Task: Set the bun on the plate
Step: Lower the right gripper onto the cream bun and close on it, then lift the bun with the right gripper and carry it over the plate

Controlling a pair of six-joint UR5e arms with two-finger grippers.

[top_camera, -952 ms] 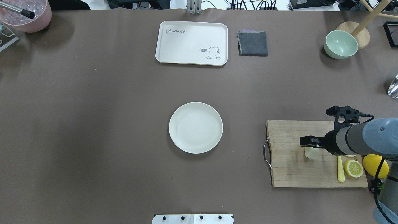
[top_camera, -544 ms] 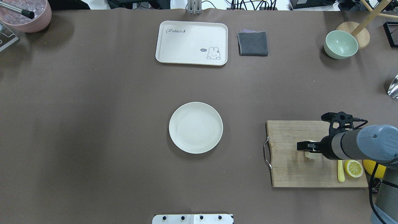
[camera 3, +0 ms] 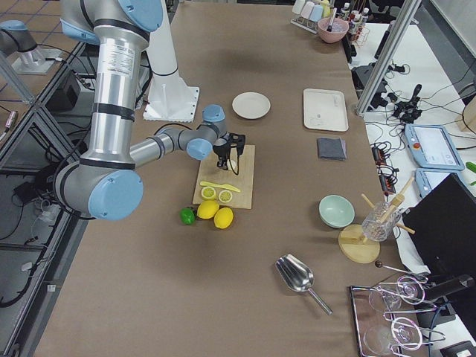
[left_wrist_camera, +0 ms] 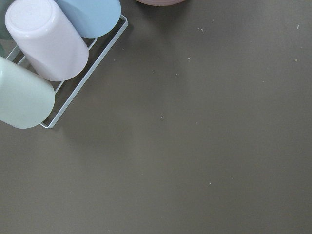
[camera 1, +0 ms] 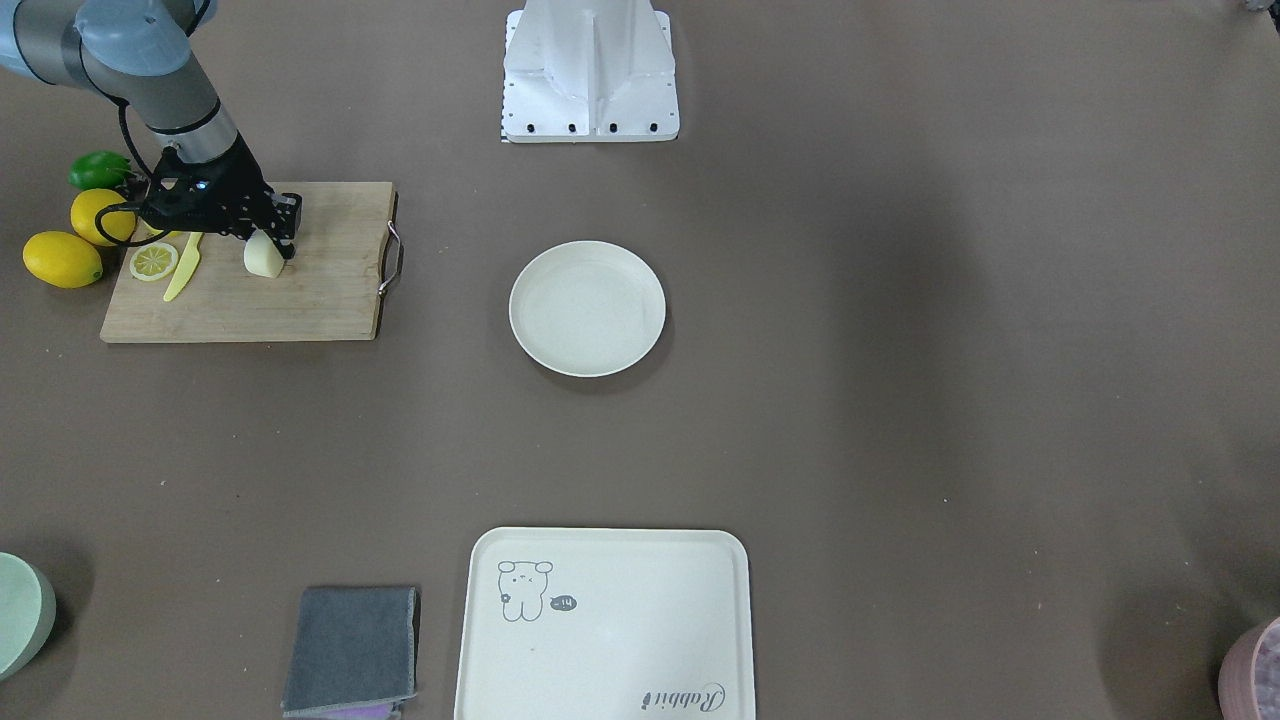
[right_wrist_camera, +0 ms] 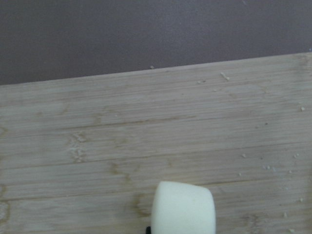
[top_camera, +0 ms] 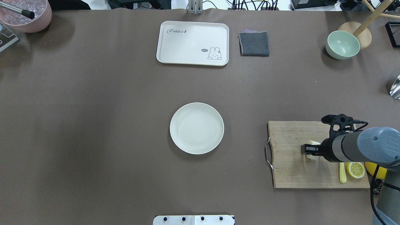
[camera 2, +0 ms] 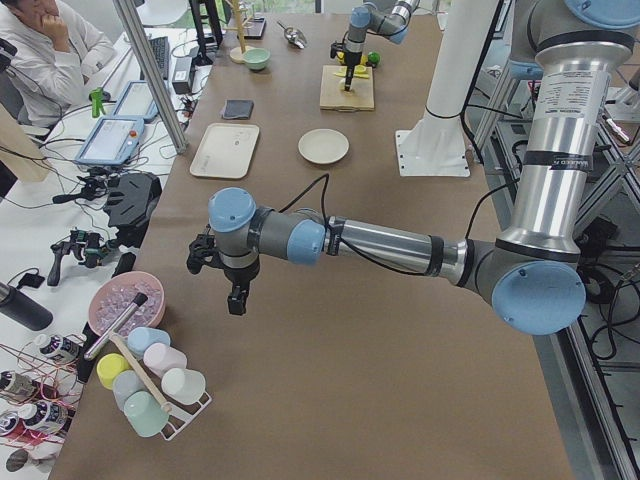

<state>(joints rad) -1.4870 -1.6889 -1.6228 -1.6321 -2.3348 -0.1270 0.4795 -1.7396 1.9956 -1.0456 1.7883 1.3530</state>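
The pale cream bun (camera 1: 262, 257) lies on the wooden cutting board (top_camera: 290, 168) at the table's right. From above, the bun (top_camera: 312, 143) shows on both sides of my right gripper (top_camera: 307, 149). That gripper is down on the bun, closing, with its fingers straddling it. In the right wrist view the bun (right_wrist_camera: 183, 207) fills the bottom centre. The round off-white plate (top_camera: 197, 128) sits bare at the table's middle, well left of the board. My left gripper (camera 2: 237, 298) hangs over bare table near the cup rack; I cannot tell whether it is open or shut.
A lemon slice (top_camera: 355, 169), a yellow knife (top_camera: 342, 173) and whole lemons (camera 1: 62, 259) sit by the board's outer end. The cream tray (top_camera: 192, 43), grey cloth (top_camera: 254, 43) and green bowl (top_camera: 342, 44) line the far edge. Upturned cups (left_wrist_camera: 44, 46) lie below the left wrist.
My right gripper has come down and toward the robot over the cutting board until it sits on the bun. The plate and the bun have stayed where they were.
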